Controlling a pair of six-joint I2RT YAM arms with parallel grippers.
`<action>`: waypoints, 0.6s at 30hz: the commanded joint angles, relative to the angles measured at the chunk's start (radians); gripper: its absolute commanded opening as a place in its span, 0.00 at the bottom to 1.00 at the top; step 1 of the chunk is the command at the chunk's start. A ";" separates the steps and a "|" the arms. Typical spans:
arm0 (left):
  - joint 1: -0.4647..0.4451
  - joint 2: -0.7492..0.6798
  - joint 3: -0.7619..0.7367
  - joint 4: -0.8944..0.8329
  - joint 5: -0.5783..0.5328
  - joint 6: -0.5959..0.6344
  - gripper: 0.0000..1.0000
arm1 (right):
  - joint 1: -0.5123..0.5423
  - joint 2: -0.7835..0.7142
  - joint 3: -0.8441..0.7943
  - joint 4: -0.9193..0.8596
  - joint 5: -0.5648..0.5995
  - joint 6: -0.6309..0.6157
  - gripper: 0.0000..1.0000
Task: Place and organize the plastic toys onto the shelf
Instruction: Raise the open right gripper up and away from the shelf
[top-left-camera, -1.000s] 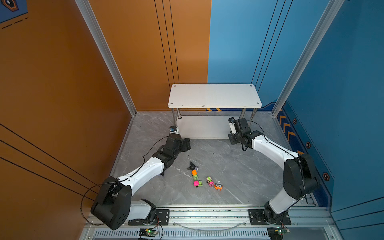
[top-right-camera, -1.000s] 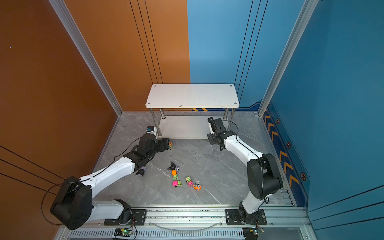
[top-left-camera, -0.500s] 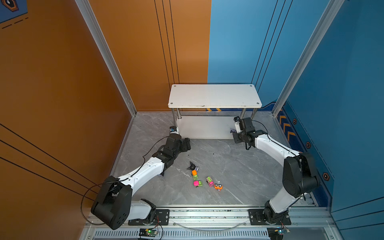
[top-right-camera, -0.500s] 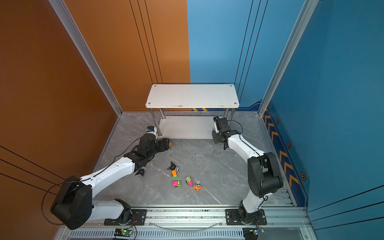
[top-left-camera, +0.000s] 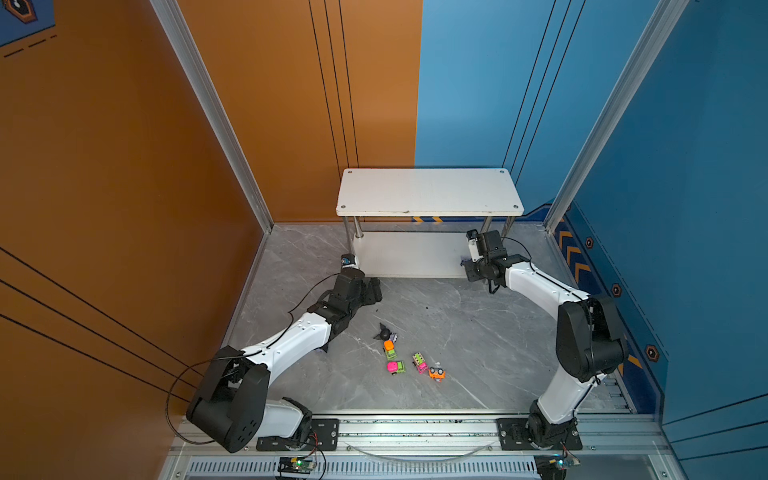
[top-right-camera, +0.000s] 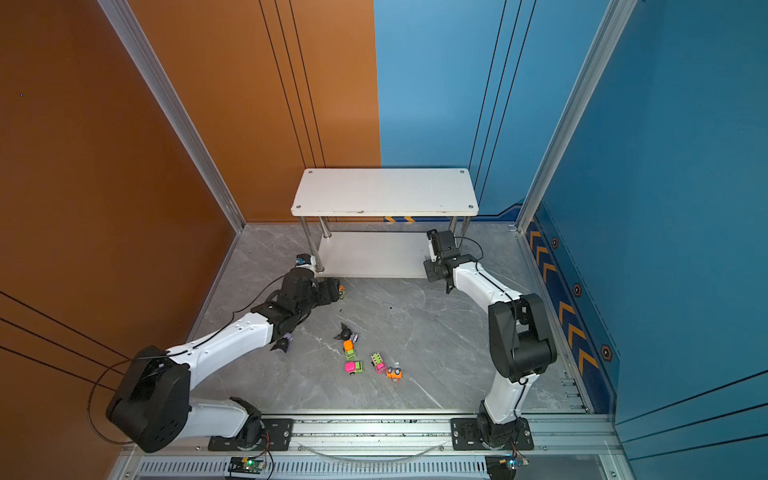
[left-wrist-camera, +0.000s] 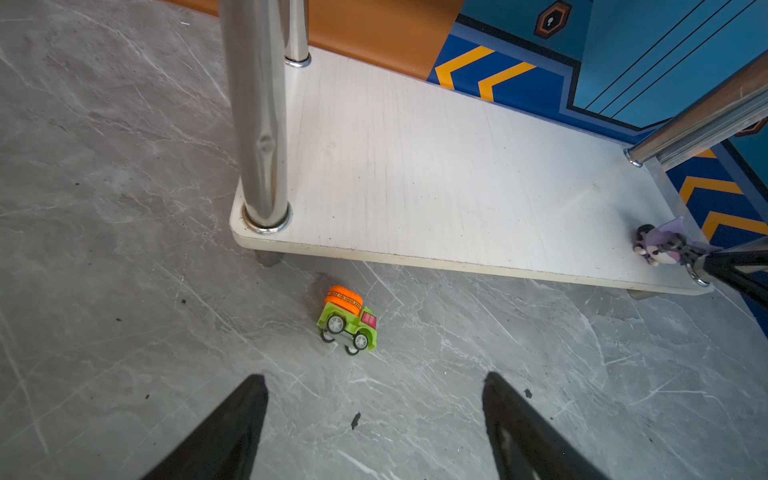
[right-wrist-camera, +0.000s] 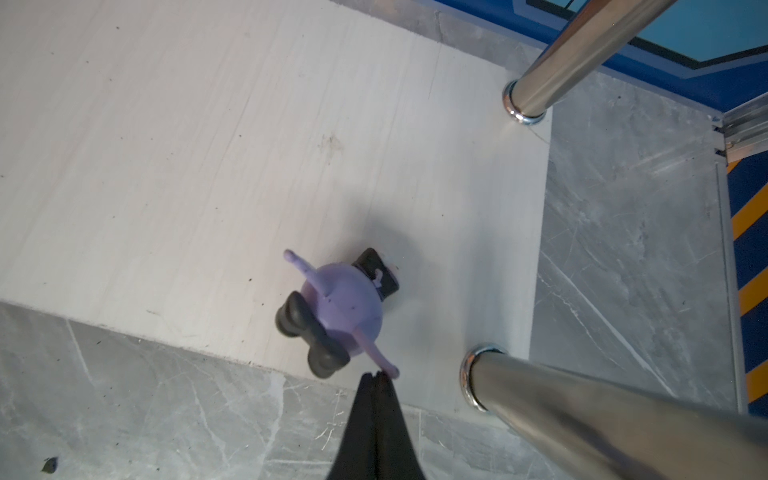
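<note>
A lilac figurine (right-wrist-camera: 345, 309) lies on the shelf's (right-wrist-camera: 166, 145) lower board by a front corner post (right-wrist-camera: 561, 399). The right gripper (right-wrist-camera: 376, 376), shut and empty, has its tips just beside it. A green car (left-wrist-camera: 348, 320) sits on the floor (left-wrist-camera: 124, 291) before the shelf, ahead of the wide-open, empty left gripper (left-wrist-camera: 374, 375).

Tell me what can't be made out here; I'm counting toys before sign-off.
- Green-and-orange car: hidden behind the left pincer in the top left view, partly in the top right one.
- Floor figurine: partly under the left forearm in both top views; details too small.
- Shelf figurine: face turned away in the right wrist view; whether the shut right pincer touches it is unclear.
- Shelf: lower board's right end partly hidden behind the right gripper in both top views.
</note>
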 joint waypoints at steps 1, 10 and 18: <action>-0.005 0.013 0.030 -0.008 -0.003 -0.002 0.83 | -0.007 0.033 0.034 0.014 0.004 -0.005 0.00; -0.005 0.033 0.044 -0.012 -0.003 -0.001 0.83 | -0.021 0.074 0.062 0.020 0.025 -0.019 0.00; -0.005 0.045 0.050 -0.009 0.002 -0.007 0.83 | -0.023 0.090 0.082 0.033 0.037 -0.038 0.00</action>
